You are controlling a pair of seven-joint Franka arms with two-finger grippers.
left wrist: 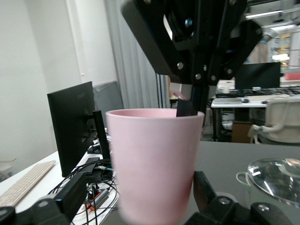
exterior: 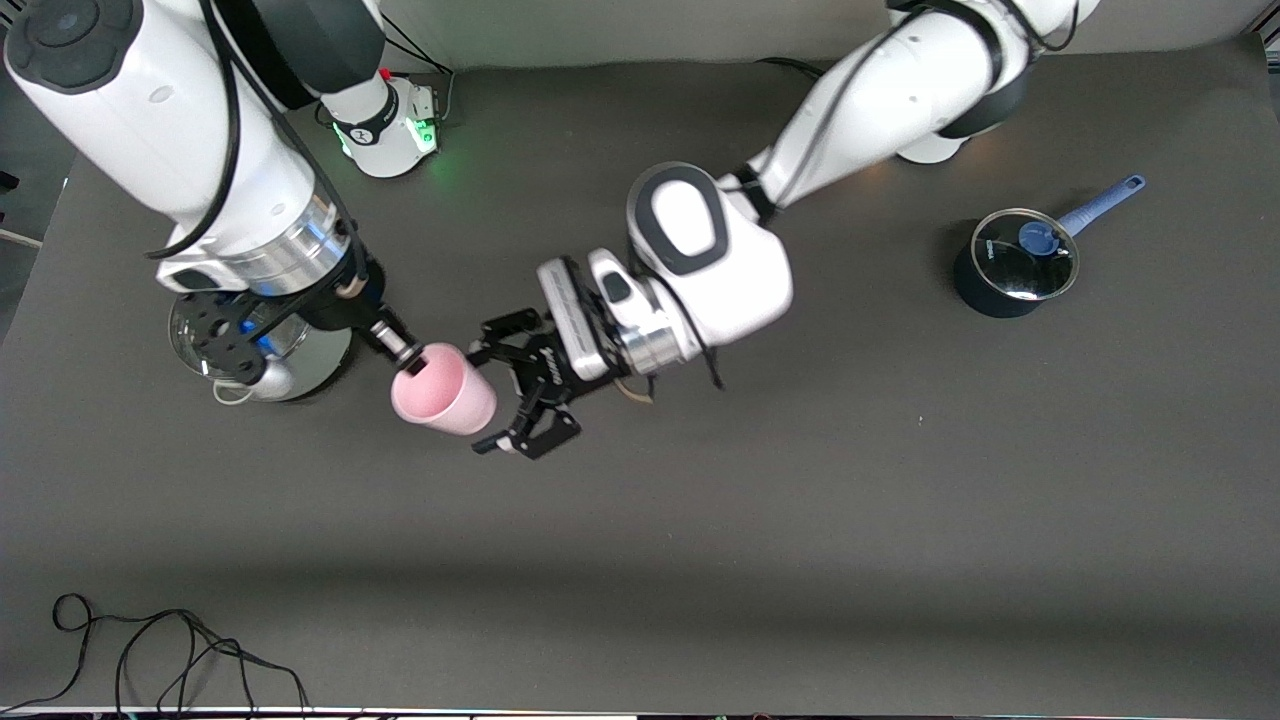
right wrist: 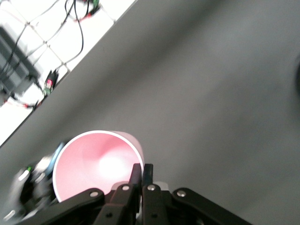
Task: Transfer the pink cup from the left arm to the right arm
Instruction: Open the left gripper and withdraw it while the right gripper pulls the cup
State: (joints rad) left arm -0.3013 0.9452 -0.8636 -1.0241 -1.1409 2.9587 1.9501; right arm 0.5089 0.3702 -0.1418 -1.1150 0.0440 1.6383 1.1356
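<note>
Dark grey tabletop (exterior: 800, 520) is carrying a steel pot (exterior: 300, 355) under the right arm and a lidded dark saucepan (exterior: 1012, 265) toward the left arm's end. Above the middle, the pink cup (exterior: 445, 402) is hanging in the air, upright. The right hand (exterior: 408, 355) is pinching its rim, one finger inside. The left hand (exterior: 500, 395) is sitting spread around the cup's base, its fingers (exterior: 535, 430) flanking the cup.

place: my robotics lab, office-like | signs: dark-covered table (exterior: 700, 560) under my two arms | desks with monitors (left wrist: 72, 124), keyboard (left wrist: 23, 183), office chair (left wrist: 281, 123), cable tangles (right wrist: 70, 28)
</note>
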